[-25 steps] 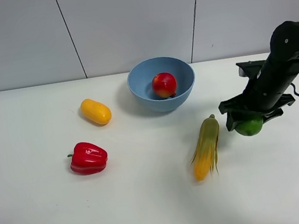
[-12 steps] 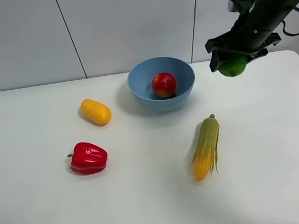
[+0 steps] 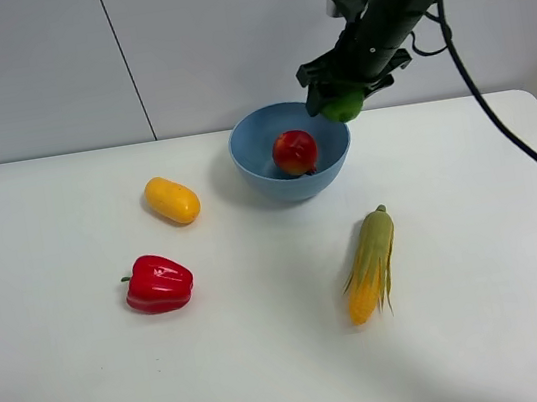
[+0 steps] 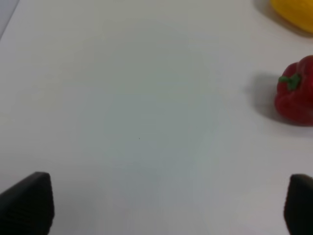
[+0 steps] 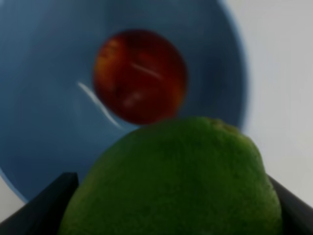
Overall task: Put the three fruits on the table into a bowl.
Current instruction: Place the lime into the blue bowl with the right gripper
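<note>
My right gripper [image 3: 335, 88] is shut on the green lime [image 3: 344, 109] and holds it in the air just over the right rim of the light-blue bowl [image 3: 251, 141]. The red-and-yellow apple [image 3: 295, 152] lies inside the bowl. In the right wrist view the lime [image 5: 176, 181] fills the foreground between the dark fingers [image 5: 46, 205], with the apple [image 5: 139, 76] and the bowl [image 5: 44, 73] beneath. The yellow-orange mango [image 3: 171, 199] lies on the white table [image 3: 94, 389], left of the bowl. My left gripper [image 4: 168, 205] is open over bare tabletop, holding nothing.
A red bell pepper [image 3: 159, 283] lies at the front left, below the mango. A corn cob with green husk [image 3: 371, 263] lies in front of the bowl to the right. The left wrist view shows the pepper [image 4: 297, 95] and the mango [image 4: 293, 12] at its edge.
The right arm has lifted the lime from the table's right side and carried it up and to the left, to the bowl's right rim. Nothing else moved.
</note>
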